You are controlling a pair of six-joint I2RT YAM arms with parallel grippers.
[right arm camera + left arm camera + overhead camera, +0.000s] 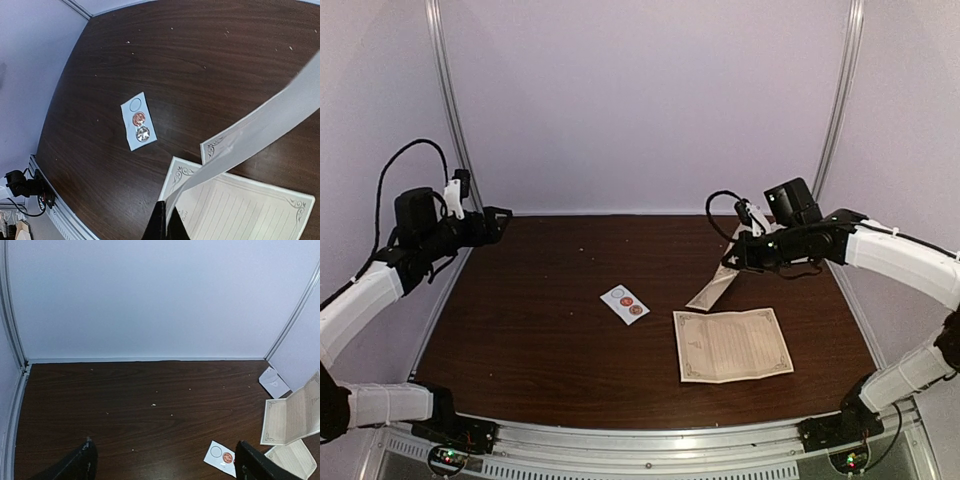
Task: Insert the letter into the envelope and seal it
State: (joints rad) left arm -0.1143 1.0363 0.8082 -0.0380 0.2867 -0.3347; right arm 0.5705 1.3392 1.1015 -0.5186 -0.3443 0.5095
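Note:
My right gripper [732, 262] is shut on one end of a second cream letter sheet, which hangs slanting down to the table. In the right wrist view this sheet [260, 125] runs from the shut fingers [161, 227] to the upper right. The cream letter [732, 343] with a decorated border lies unfolded and creased on the table, in front of the held sheet; it also shows in the right wrist view [245, 210] and the left wrist view [290, 415]. My left gripper [498, 222] is open and empty, raised at the far left.
A small white strip with round stickers [625, 304] lies left of the letter; it also shows in the right wrist view [138, 121] and the left wrist view [220, 456]. White walls and metal posts enclose the dark wood table [550, 330].

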